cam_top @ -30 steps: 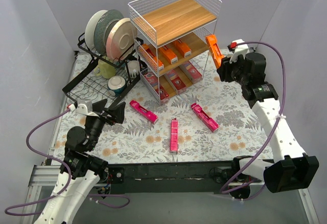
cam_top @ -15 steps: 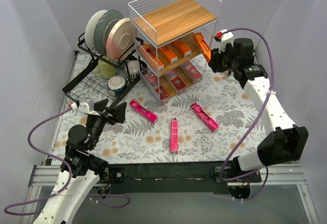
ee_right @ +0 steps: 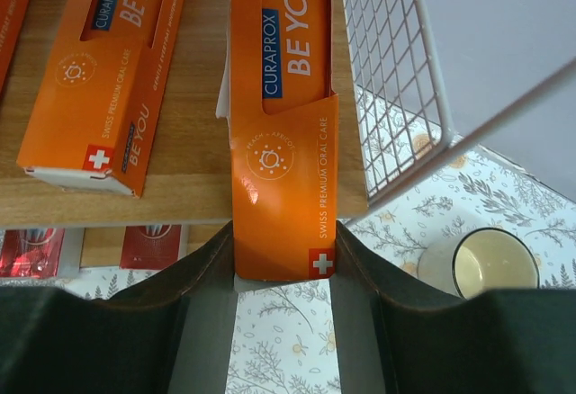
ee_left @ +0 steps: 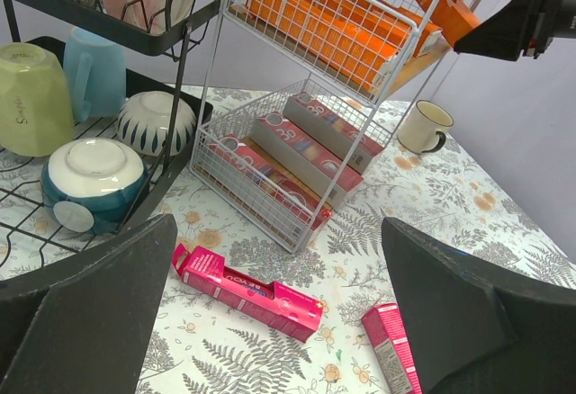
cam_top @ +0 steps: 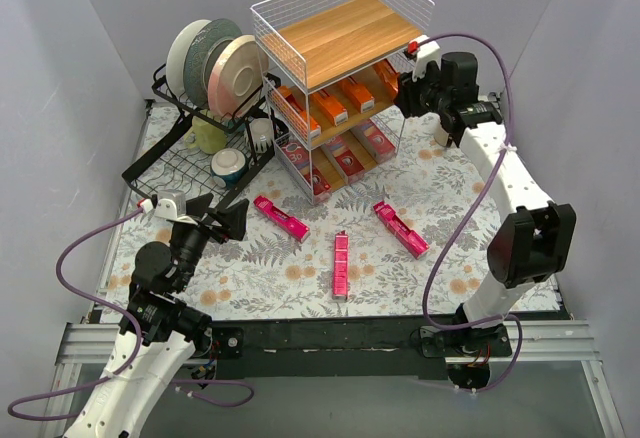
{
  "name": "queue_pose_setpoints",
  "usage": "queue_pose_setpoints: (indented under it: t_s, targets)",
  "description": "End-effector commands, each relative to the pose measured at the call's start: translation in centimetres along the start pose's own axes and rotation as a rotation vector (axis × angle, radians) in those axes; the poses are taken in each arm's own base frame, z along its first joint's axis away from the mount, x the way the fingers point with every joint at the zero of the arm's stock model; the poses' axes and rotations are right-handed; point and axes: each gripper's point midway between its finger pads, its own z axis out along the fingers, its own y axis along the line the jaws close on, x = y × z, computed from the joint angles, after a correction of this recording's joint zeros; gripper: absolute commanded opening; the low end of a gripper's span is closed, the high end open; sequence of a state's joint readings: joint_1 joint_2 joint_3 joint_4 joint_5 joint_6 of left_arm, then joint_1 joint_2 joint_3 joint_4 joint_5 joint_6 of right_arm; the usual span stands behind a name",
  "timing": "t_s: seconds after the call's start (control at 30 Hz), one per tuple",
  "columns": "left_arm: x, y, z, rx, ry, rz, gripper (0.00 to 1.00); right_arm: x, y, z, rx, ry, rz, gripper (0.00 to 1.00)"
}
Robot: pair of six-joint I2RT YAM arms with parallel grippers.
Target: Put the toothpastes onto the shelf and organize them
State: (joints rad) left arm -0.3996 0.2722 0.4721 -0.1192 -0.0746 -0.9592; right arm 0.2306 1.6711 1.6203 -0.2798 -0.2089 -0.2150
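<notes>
On the far left we've got the left gripper (cam_top: 218, 213) hanging well above the worktop (cam_top: 450, 208), jaws spread wide with nothing in them. Just behind it sits the black dish rack (cam_top: 165, 163) with 3 plates (cam_top: 215, 58) standing in it. Moving right, 3 pink cartons (cam_top: 280, 217) lie loose on the floral cloth in front of the shelf (cam_top: 345, 33), well apart from each other. On the shelf, the middle tier carries orange cartons (cam_top: 330, 106) and the bottom tier dark red cartons (cam_top: 350, 153). At its right side the right gripper (ee_right: 283, 259) is clenched on 1 more orange toothpaste (ee_right: 281, 124). That box runs along the middle board's right end, just beside the wire side wall, and its near end pokes past the board edge. We can't tell if it's resting on the wood. A cup (ee_right: 495, 273) stands on the worktop just right of the shelf.
</notes>
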Motion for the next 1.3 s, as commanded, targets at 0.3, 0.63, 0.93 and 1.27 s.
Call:
queue_pose_setpoints:
  t_s: [0.3,0.63,0.93,1.27]
  targets:
    - [-1.2,-0.4,-0.1,0.01,-0.025,0.013,0.98,-4.2,-0.3,0.7,0.034,-0.18,-0.021,0.6]
    - [-1.4,-0.4,-0.2,0.011,-0.033,0.011,0.98,-2.8,0.3,-0.3,0.046,-0.245,0.0,0.54]
    - [-1.4,-0.3,-0.2,0.007,-0.032,0.013,0.98,-3.9,-0.2,0.7,0.057,-0.298,0.0,0.46]
    - [-1.4,-0.3,-0.2,0.006,-0.032,0.013,0.98,-4.1,-1.4,2.6,0.089,-0.295,0.003,0.45]
